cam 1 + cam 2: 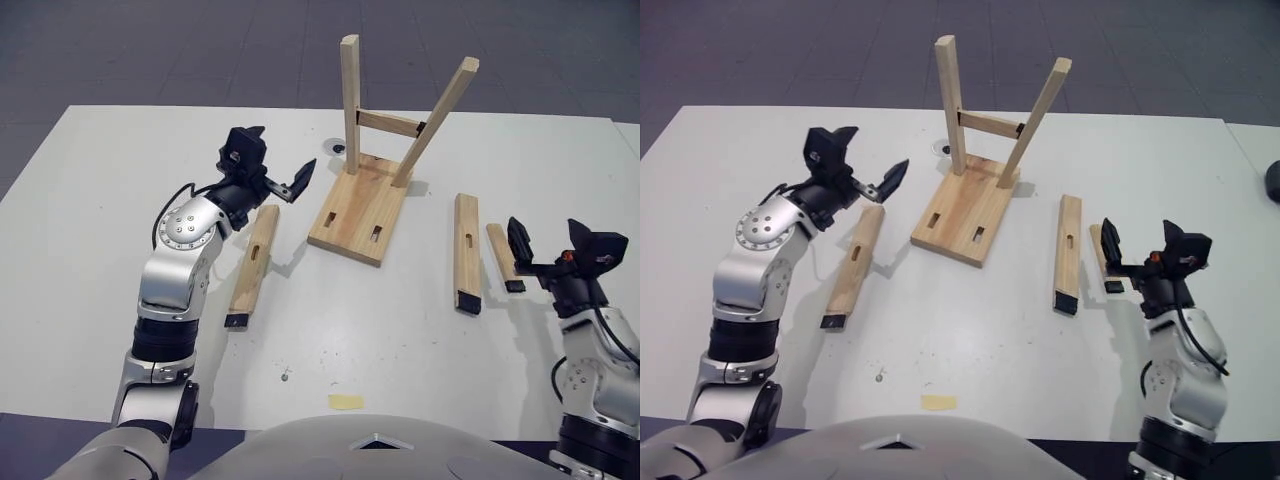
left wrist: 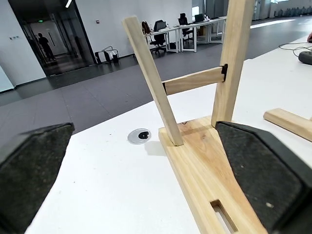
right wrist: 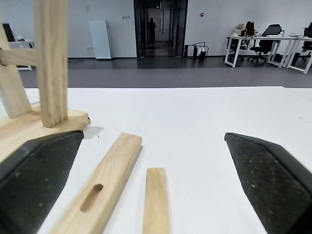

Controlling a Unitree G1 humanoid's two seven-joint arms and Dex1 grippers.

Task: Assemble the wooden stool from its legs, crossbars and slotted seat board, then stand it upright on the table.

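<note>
The slotted seat board [image 1: 358,211] lies flat mid-table with two legs [image 1: 349,100] standing in its far slots, joined by a crossbar [image 1: 388,123]. The right-hand leg [image 1: 436,120] leans outward. A loose leg [image 1: 253,262] lies to the board's left, under my left gripper [image 1: 272,166], which hovers open above its far end. Another loose leg [image 1: 465,251] and a short crossbar [image 1: 501,256] lie to the board's right. My right gripper [image 1: 558,244] is open, low over the table just right of the short crossbar. In the left wrist view the board [image 2: 204,170] lies between the fingers [image 2: 263,170].
A small round grommet [image 1: 338,148] sits in the table behind the board. A yellow scrap [image 1: 346,401] and a small screw-like speck [image 1: 286,377] lie near the front edge. The table's edge [image 1: 620,135] runs at the far right.
</note>
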